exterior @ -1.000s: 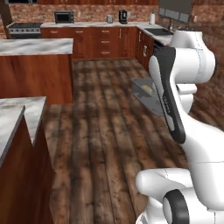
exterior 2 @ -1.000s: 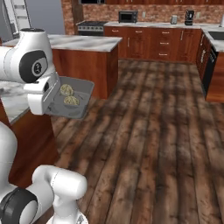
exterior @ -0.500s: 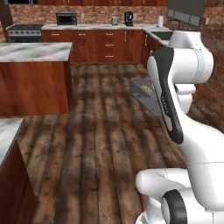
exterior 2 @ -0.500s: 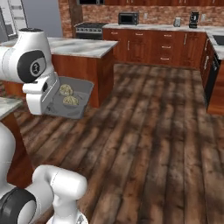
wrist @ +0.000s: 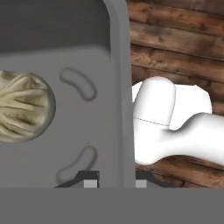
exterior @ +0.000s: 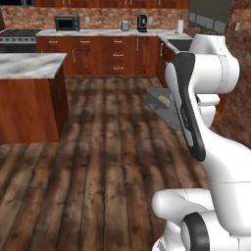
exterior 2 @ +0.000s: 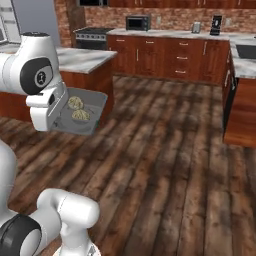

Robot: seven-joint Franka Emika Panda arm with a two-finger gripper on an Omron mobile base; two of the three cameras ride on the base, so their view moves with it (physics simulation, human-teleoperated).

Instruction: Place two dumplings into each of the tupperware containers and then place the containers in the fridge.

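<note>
Grey tupperware container carried in mid-air above the wooden floor, level, just in front of the arm's white wrist. Two tan dumplings inside, side by side: one toward the far wall, the other nearer the wrist, touching or nearly so. From the left base view, only a corner of the same container peeking out beside the arm, with a sliver of dumpling on it. Hand view: one wrinkled dumpling resting on the tray floor at the left, container rim running up the frame. Gripper pinched tight on that rim, one fingertip inside the wall and one outside. Marble-topped island just behind the container in the right base view. Further back, dark red-brown cabinets along a brick wall, with microwave and coffee machine on the counter. Grey fridge door edge at the upper left, well apart from the container.
</note>
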